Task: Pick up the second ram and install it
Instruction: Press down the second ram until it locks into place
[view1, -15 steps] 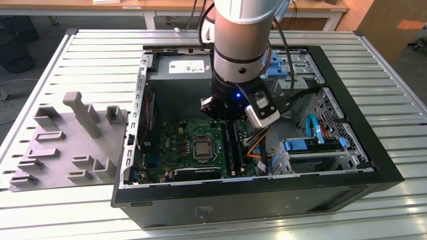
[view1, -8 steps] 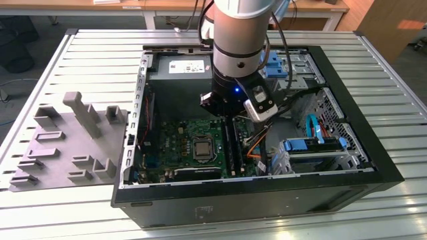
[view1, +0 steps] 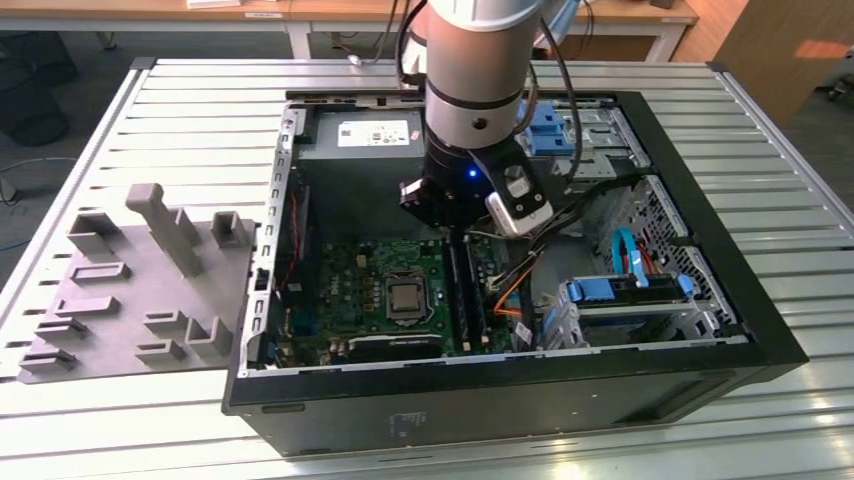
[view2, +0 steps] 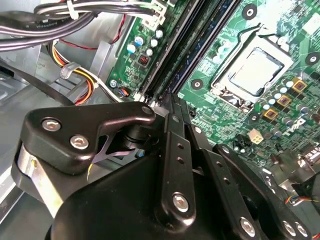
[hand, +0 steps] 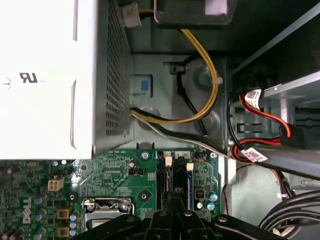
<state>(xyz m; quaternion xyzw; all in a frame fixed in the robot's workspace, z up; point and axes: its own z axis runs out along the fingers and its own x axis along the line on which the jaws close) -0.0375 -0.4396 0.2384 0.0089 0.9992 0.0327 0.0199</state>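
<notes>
The second ram (view1: 462, 292) is a long dark stick standing in a slot of the green motherboard (view1: 367, 262) inside the open computer case, close beside another dark stick. My gripper (view1: 461, 228) hangs over the far end of these slots, near the power supply. In both wrist views the black fingers (view2: 172, 145) come together, and the gripper's tip (view2: 168, 102) sits right at the end of the dark ram (view2: 192, 50). In the first wrist view the gripper (hand: 170, 199) is just at the ram (hand: 167, 177) and its white latch. Whether it touches the stick is hidden.
The silver processor (view1: 404, 295) lies beside the slots. A pale power supply (hand: 45, 75) and yellow and black cables (hand: 200, 100) crowd the case's far end. Blue drive brackets (view1: 627, 290) fill the exterior view's right. A grey tray with upright blocks (view1: 134, 290) lies outside the case.
</notes>
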